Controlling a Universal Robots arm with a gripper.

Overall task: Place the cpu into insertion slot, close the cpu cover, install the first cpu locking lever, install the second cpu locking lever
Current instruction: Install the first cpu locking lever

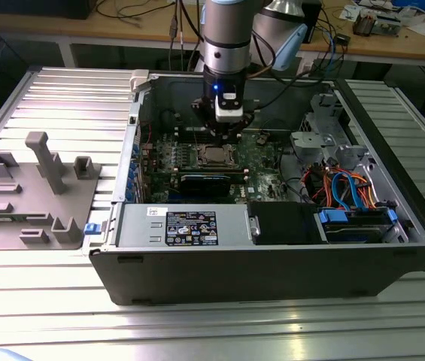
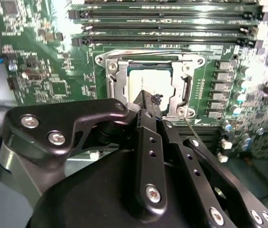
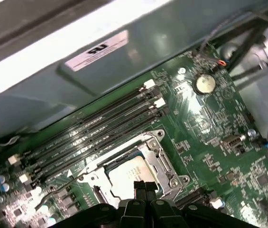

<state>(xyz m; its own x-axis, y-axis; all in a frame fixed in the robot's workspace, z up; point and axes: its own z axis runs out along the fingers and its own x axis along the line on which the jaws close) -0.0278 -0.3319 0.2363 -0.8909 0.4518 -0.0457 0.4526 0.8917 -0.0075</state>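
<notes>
Directly beneath the fingertips you see the cpu, lying flat in the insertion slot, its silver top showing through the window of the cpu cover. Note that the cover lies down over the chip and frames it on all sides, so the first two steps read as done. The gripper hangs just above the socket's near edge, its two fingers pressed together with nothing between them. A thin wire locking lever runs along one side of the socket and out past its corner. You cannot tell whether either lever is hooked under its catch, so treat both lever steps as open. Beyond the fingertips lie the memory slots on the green board, inside the open computer case.
</notes>
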